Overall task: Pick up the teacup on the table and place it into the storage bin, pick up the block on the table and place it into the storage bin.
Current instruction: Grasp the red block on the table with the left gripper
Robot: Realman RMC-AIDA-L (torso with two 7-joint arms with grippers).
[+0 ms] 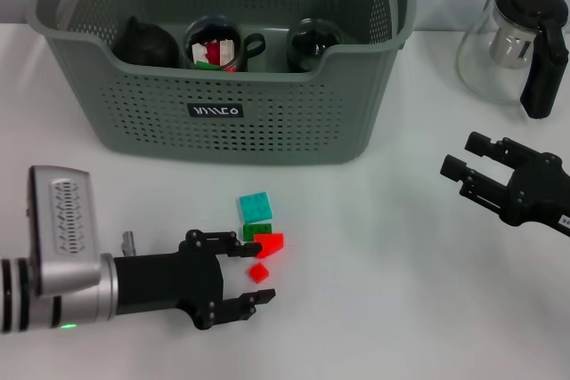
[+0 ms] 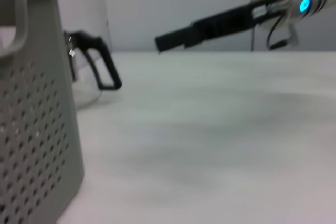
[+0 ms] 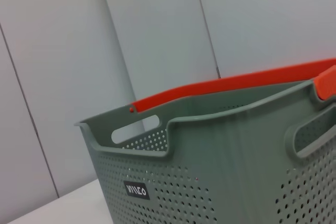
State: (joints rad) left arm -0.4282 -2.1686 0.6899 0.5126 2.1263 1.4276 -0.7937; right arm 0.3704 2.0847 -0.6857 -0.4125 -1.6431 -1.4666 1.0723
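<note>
Four small blocks (image 1: pixel 259 239) lie on the worktop (image 1: pixel 383 309) before the storage bin (image 1: pixel 223 122), which holds two glass cups and a rounded black object. Left hand (image 1: pixel 252 275), fingers spread, straddles a red block; right hand (image 1: pixel 463 165) hovers released beside the glass teapot (image 1: pixel 517 42).

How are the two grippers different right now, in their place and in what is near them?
The left gripper lies low at the near side of the table, its open fingers around the small red block; the right gripper is off to the far right, below the glass teapot, with nothing between its fingers. The left points right toward the blocks; the right points left. Both are black, open, and outside the storage bin.
</note>
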